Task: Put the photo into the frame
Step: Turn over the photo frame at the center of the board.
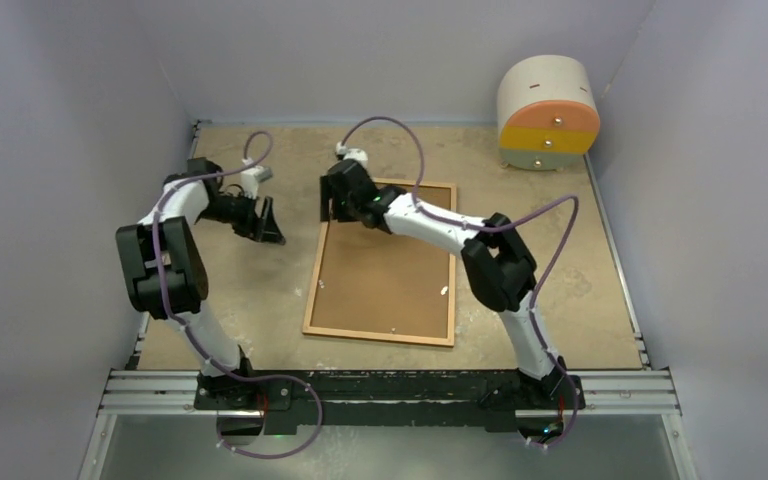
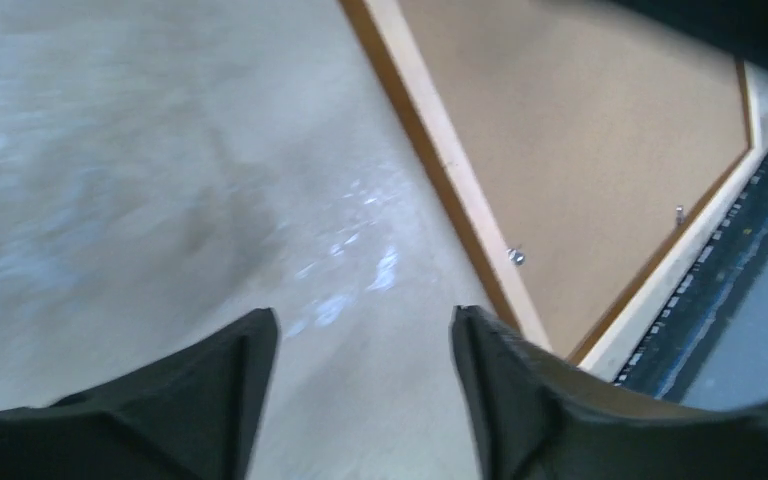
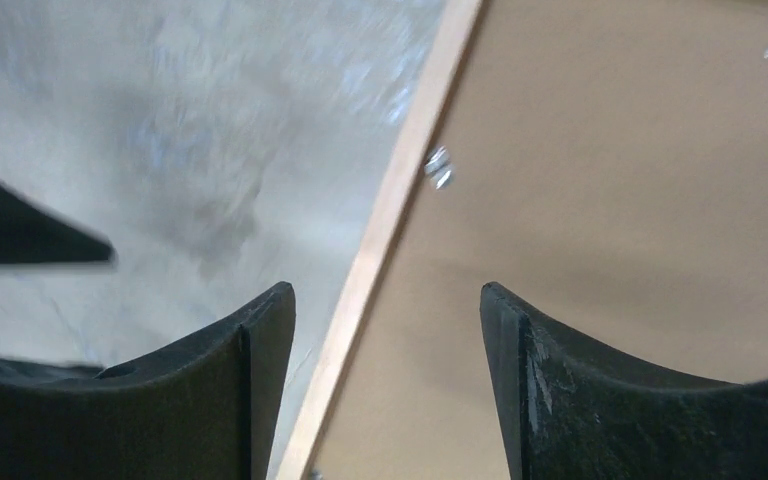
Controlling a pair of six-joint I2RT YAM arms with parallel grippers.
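Top external shows you the frame (image 1: 380, 275) lying board-side up on the desk (image 1: 250, 290) — your right hand (image 1: 333, 208) hangs spread and empty over its far left edge, your left hand (image 1: 265, 222) open, empty, just left of it.

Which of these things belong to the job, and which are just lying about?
Job: frame, lying back up; left gripper and right gripper, both open. The photo is not in view.
Lying about: round drawer cabinet.
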